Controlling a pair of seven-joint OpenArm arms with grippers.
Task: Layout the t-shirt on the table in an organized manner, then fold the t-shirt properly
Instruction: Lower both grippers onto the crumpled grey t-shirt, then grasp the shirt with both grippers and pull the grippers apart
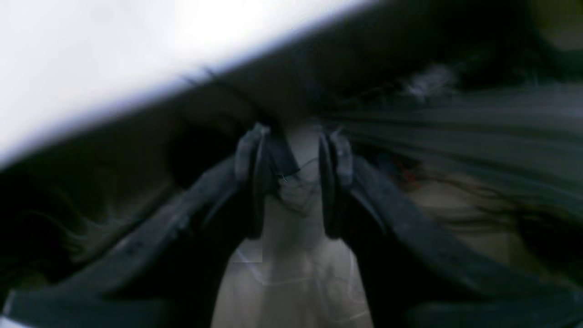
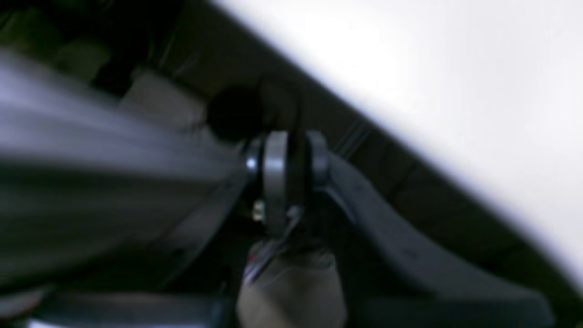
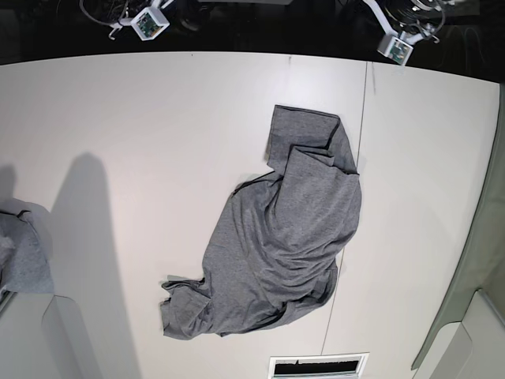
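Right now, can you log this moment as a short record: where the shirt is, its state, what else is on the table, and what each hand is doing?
shirt: crumpled in a heap, right of centre on the table, unfolded
shirt contact: neither hand visible near it in the base view
left hand: fingers apart, nothing between them, view blurred
right hand: fingers close together, view blurred, contents unclear
other cloth: grey bundle at the table's left edge, partly cut off
task progress: layout not yet done
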